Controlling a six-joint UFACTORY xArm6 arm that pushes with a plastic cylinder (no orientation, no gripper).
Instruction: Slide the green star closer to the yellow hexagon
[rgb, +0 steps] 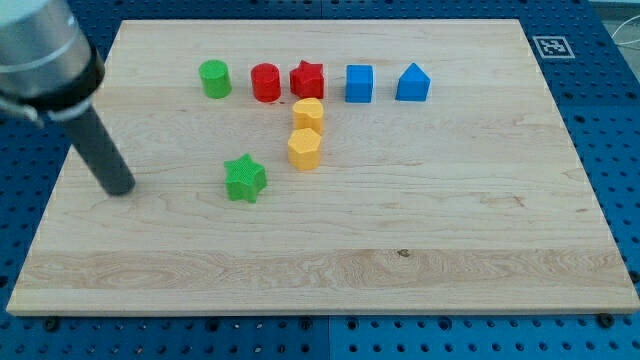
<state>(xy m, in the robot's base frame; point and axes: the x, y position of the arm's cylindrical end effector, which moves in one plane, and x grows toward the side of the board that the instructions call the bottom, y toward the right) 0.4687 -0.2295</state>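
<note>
The arm (40, 50) is blurred and cut off by the view's top and left edges. The table's (330, 290) 2 bottom corners sit just inside the view's side edges.

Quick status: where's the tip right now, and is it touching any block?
My tip: on the board at the view's left, touching nothing.
Green star: to the tip's right, apart from it.
Yellow hexagon: up-right of the star, a small gap between.
</note>
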